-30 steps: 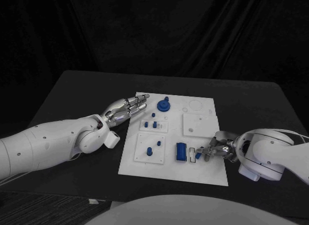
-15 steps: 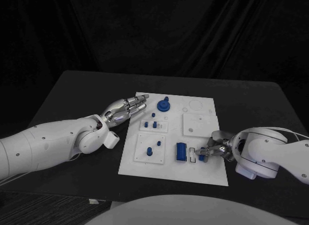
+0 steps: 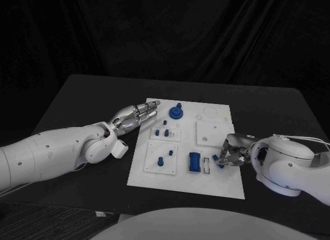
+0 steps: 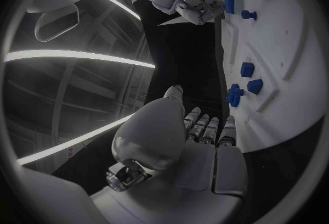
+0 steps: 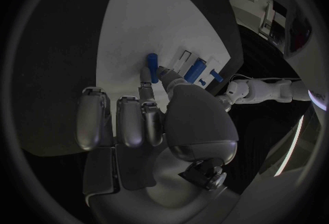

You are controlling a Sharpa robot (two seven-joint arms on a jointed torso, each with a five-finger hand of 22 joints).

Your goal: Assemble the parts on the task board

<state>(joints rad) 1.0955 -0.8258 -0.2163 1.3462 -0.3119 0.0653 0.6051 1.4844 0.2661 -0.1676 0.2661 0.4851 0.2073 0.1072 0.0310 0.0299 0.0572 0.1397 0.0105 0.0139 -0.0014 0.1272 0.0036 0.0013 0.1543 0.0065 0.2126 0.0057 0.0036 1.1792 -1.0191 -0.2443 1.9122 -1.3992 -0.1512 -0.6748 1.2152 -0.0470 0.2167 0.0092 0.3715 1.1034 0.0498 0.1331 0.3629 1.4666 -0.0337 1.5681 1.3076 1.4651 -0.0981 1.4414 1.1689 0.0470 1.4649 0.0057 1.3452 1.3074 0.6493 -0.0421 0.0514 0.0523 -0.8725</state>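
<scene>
Counted on one black table (image 3: pixel 86 95): one white task board (image 3: pixel 186 187). Eight blue parts made out: one round knobbed piece (image 3: pixel 176 112), one large block (image 3: pixel 194 162), five small pegs (image 3: pixel 160 161), and one small piece (image 3: pixel 217 159) pinched in the right hand (image 3: pixel 236 155). Two hands in all, including the left hand (image 3: pixel 136 114).

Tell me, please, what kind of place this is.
Probably a robotics test bench or lab: a black table before dark curtains, a white task board with small blue parts, and overhead light strips in the left wrist view.
</scene>
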